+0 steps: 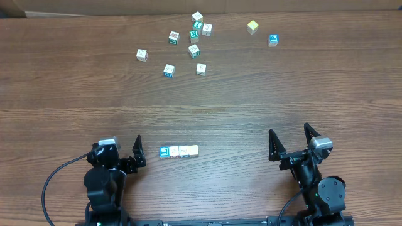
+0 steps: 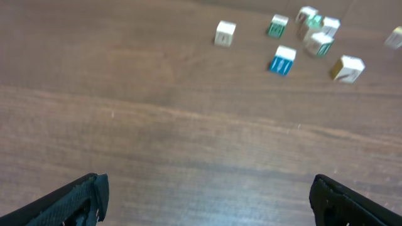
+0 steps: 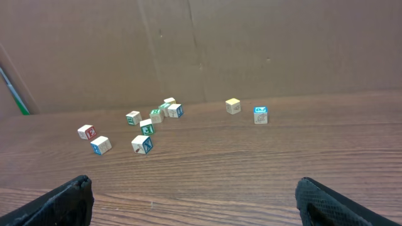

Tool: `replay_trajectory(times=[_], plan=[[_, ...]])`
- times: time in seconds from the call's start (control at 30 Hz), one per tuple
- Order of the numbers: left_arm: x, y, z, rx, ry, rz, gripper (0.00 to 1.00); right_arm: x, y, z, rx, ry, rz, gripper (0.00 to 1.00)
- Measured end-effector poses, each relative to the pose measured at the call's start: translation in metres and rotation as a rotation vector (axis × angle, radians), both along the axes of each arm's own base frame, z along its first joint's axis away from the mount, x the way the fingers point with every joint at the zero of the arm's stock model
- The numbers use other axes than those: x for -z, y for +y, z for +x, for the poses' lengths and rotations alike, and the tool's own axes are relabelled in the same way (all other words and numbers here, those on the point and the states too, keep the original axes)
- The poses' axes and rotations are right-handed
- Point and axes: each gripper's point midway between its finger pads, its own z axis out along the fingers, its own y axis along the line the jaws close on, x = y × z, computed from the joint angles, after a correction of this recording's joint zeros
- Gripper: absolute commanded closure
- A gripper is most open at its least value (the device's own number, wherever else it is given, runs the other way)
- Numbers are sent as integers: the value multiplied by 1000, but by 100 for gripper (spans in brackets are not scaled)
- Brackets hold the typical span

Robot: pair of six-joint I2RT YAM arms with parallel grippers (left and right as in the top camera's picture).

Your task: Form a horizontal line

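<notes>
The horizontal line (image 1: 179, 151) is a short row of four touching cubes near the table's front: one blue-faced at the left, two whitish, one pale cream at the right. It shows only in the overhead view. My left gripper (image 1: 119, 150) is open and empty just left of the row. In the left wrist view its fingers (image 2: 207, 201) are wide apart over bare wood. My right gripper (image 1: 290, 141) is open and empty well to the right of the row. Its fingers (image 3: 195, 201) are spread with nothing between them.
Several loose letter cubes lie scattered at the far side of the table, around a cluster (image 1: 195, 34). A yellow cube (image 1: 252, 26) and a blue-faced cube (image 1: 273, 40) lie at the far right. A brown wall (image 3: 251, 44) stands behind them.
</notes>
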Motion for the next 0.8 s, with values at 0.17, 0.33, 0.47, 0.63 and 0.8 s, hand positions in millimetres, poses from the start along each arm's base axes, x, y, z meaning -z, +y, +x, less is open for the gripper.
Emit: replay_trajectory(times=[0.17, 0.33, 0.47, 0.63, 0.8], plan=[[-24, 1, 1, -2, -102, 18, 0, 0, 0, 0, 0, 0, 0, 0], [-45, 1, 0, 1, -191, 55, 0, 0, 0, 0, 0, 0, 0, 0], [-56, -4, -1, 27, -241, 87, 0, 0, 0, 0, 0, 0, 1, 0], [-64, -11, -3, 61, -278, 119, 1, 0, 0, 0, 0, 0, 0, 0], [-64, -11, -3, 64, -278, 131, 0, 0, 0, 0, 0, 0, 0, 0]])
